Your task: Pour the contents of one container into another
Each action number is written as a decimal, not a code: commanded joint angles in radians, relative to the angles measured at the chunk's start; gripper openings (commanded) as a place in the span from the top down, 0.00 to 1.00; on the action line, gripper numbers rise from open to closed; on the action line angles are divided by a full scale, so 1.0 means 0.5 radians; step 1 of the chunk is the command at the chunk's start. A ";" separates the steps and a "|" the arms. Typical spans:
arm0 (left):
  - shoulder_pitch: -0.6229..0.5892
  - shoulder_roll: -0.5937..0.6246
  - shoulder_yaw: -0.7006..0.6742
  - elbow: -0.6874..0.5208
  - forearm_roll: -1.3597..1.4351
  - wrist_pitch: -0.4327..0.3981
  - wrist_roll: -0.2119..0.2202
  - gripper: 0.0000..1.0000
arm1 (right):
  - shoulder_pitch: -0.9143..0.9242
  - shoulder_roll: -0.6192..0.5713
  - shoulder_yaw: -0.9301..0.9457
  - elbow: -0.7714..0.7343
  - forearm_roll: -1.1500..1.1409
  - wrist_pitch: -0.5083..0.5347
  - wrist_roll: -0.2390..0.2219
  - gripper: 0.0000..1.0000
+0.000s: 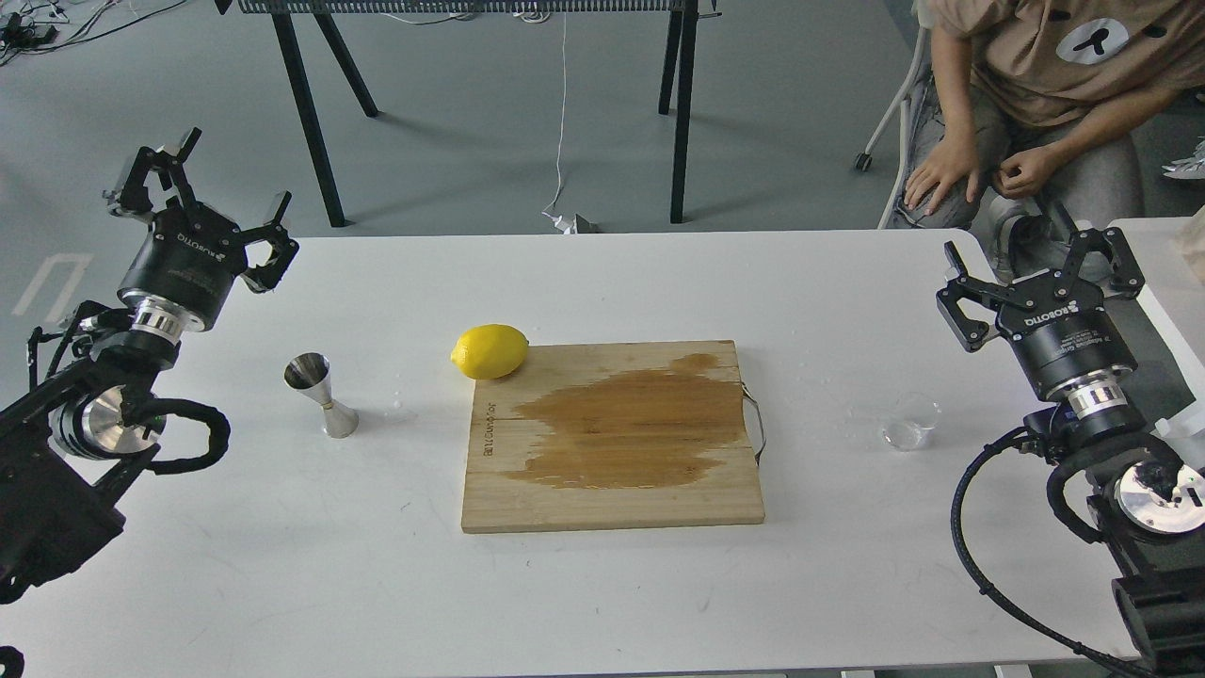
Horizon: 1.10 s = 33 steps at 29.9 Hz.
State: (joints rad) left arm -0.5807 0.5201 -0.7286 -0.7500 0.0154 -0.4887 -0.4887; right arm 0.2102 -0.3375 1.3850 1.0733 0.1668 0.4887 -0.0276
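A small clear cup (911,422) stands upright on the white table at the right, between the cutting board and my right arm. The shiny steel jigger (321,395) stands upright at the left, well left of the board. My left gripper (200,193) is raised at the far left edge of the table, open and empty, up and to the left of the jigger. At the right edge, my right gripper (1043,275) is open and empty, up and to the right of the cup.
A wooden cutting board (612,490) with a dark wet stain lies mid-table. A yellow lemon (490,351) rests at its far left corner. A seated person (1036,104) is behind the table's far right corner. Black table legs (311,113) stand beyond.
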 commanded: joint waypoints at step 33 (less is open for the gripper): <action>-0.004 0.165 -0.052 -0.019 -0.003 0.000 0.000 0.00 | 0.006 0.006 -0.006 0.004 0.001 0.000 0.000 0.01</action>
State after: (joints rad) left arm -0.5843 0.5942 -0.7552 -0.7592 0.0105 -0.4887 -0.4887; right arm 0.2129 -0.3346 1.3835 1.0740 0.1673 0.4887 -0.0276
